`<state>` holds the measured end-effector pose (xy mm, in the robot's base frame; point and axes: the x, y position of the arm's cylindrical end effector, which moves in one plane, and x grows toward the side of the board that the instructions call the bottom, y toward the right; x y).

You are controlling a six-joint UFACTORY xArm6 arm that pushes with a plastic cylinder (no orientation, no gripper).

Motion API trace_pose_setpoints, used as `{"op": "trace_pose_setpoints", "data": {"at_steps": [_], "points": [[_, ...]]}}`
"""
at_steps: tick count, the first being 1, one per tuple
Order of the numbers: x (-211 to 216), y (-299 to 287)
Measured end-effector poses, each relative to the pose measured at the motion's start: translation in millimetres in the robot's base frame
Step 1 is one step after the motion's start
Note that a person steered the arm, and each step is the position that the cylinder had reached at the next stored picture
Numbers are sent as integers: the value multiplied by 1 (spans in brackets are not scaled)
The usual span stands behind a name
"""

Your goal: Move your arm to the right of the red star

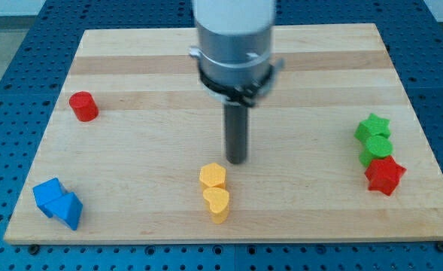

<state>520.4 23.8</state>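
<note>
On the pale wooden board (131, 218), my tip (237, 161) rests near centre, just above the orange hexagonal block (213, 175). It ends in a bare rod, no claw. Well apart, at the view's right, sits the red star-shaped block (385, 175).

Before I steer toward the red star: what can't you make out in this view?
- Arm body: cut off by the view's top, blurred.
- Blue blocks: shapes unclear, pressed together.
- Lower green block: partly hidden by the green star and red star.
- My tip: contact with the board unclear.
</note>
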Motion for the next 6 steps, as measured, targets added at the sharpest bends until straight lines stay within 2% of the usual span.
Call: {"op": "trace_pose_setpoints", "data": {"at_steps": [1,3,5,6], "points": [[16,44],[98,76],[94,231],[61,282]]}}
